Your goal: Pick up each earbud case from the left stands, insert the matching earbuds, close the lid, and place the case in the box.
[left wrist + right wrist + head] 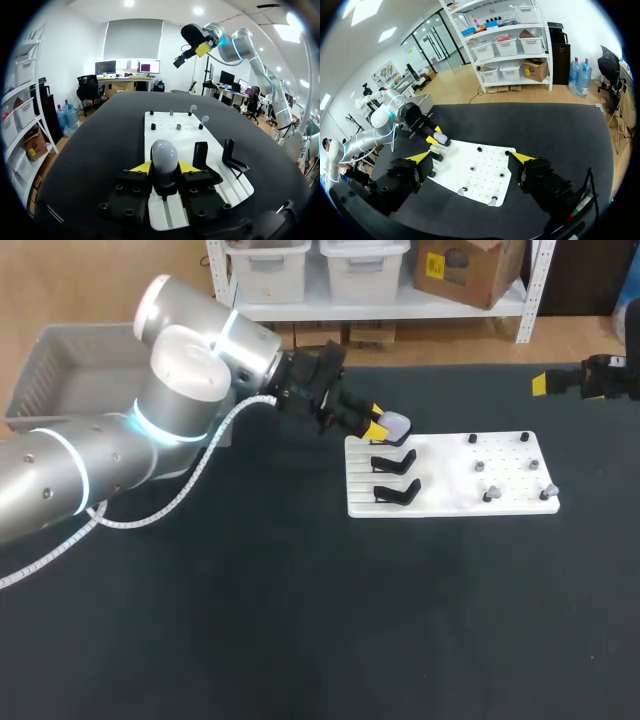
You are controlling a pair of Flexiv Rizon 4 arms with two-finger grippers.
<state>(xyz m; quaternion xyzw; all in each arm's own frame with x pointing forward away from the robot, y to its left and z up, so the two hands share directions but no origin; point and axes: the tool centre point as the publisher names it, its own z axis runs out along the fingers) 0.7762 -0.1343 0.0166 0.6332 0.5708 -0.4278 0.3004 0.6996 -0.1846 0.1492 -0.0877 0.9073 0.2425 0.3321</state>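
Note:
A pale grey earbud case (397, 423) sits at the back left corner of the white board (450, 480). My left gripper (377, 427) holds it, and in the left wrist view both yellow tips press against the sides of the case (164, 155). Whether it rests on its stand I cannot tell. Two empty black stands (393, 461) (397, 491) line the board's left side. Small earbuds (490, 495) (548, 491) stand on pegs at the right. My right gripper (541, 383) hangs open above the table's back right, well off the board (475, 170).
A grey plastic bin (60, 380) stands at the table's back left, behind my left arm. Black pegs (472, 438) dot the board's right half. Dark table surface spreads in front of the board.

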